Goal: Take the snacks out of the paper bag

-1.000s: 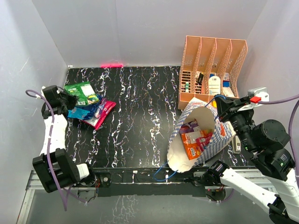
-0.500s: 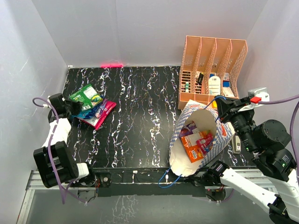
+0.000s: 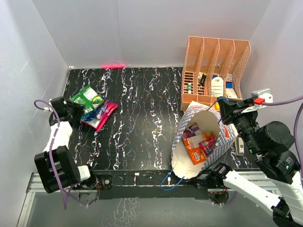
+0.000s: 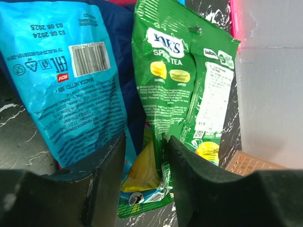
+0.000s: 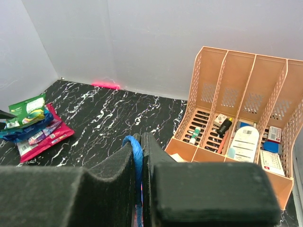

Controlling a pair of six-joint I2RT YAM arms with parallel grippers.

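- Left gripper at the left edge of the top view; its jaws stand a little apart, pinching nothing; the lower edge of a green tea-sweets packet lies in the gap between them
- Green packet's long axis runs straight away from the jaws; glossy crinkled film, flat and limp; a light-blue foil packet lies just beside it, overlapping; a magenta packet sits under both on the black marbled table
- Paper bag at the lower right of the top view, well apart from the left gripper; blue-and-white check outside, cream inside, stiff and cone-like; its long axis slants from lower left to upper right, mouth open toward the camera
- Inside it, an orange packet and magenta and purple ones, loosely stacked
- Right gripper closed on the bag's thin blue cord handle
- Judgement: the right arm is nearer the bag but occupied; the left must cross toward the lower right to reach in
- Peach slotted plastic organizer stands just behind the bag
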